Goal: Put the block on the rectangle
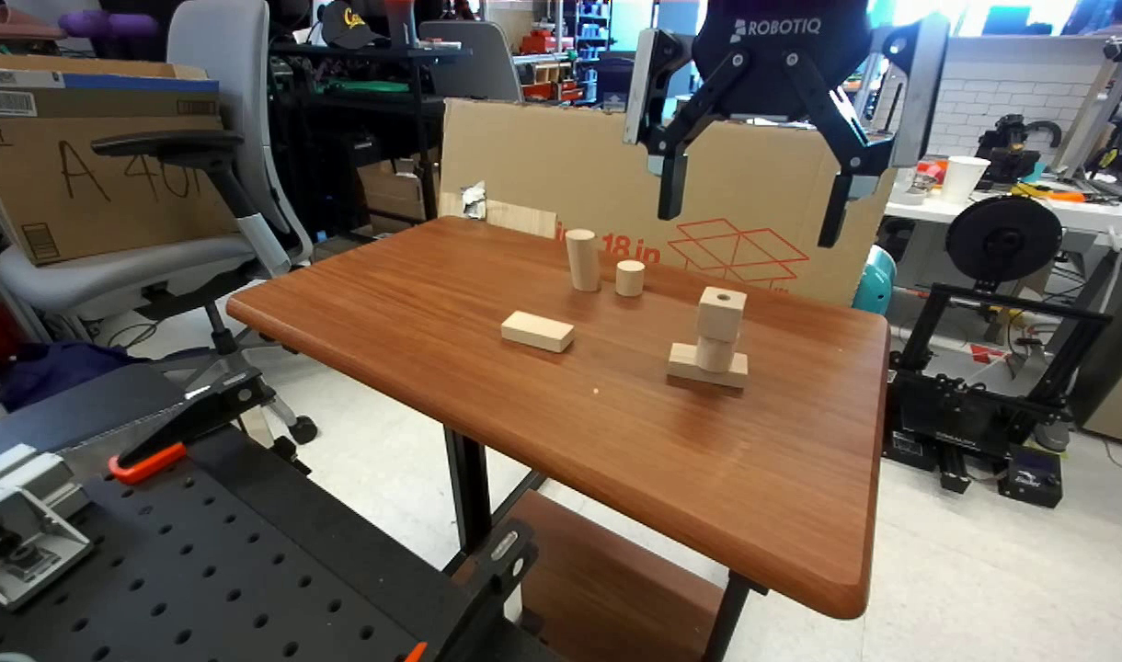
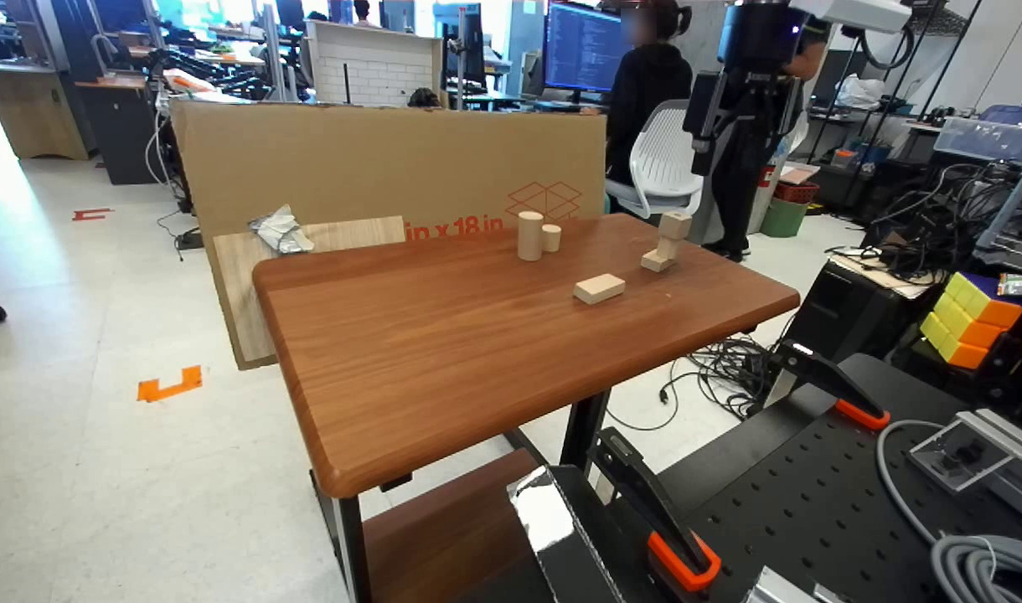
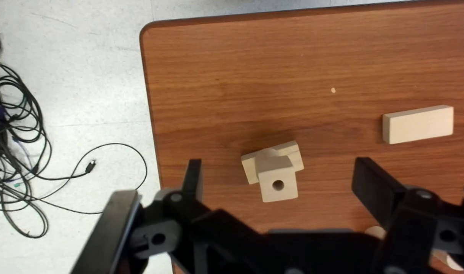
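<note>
Spread wide with nothing in its grasp, the gripper point(image 1: 750, 230) hangs above the surface point(image 1: 561, 405). The block point(image 1: 722, 313), with a hole in its top, sits on a short cylinder point(image 1: 715, 356), which stands on a flat rectangle point(image 1: 682, 360). A second rectangle point(image 1: 537, 332) lies apart from that stack, while a tall cylinder point(image 1: 583, 261) and a small cylinder point(image 1: 630, 279) stand near each other.

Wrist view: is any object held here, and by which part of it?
Nothing is held: the jaws stand open, clear of the pale cube-like wooden block.
</note>
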Action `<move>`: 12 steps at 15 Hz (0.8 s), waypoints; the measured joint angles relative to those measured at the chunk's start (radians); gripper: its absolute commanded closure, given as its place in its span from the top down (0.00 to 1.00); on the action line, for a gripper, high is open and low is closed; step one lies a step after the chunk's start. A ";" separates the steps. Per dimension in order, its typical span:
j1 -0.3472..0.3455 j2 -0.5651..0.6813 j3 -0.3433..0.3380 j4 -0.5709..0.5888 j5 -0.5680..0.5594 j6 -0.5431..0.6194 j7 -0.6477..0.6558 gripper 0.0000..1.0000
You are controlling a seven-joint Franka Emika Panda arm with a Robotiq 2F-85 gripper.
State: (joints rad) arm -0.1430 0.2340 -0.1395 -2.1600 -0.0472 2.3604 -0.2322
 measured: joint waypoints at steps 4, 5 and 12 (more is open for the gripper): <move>-0.001 0.051 0.010 0.037 0.035 0.000 -0.012 1.00; -0.001 0.064 0.013 0.046 0.035 0.000 -0.012 1.00; -0.002 0.149 0.024 0.100 0.034 0.000 -0.039 1.00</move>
State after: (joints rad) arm -0.1453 0.3834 -0.1151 -2.0595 -0.0127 2.3603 -0.2713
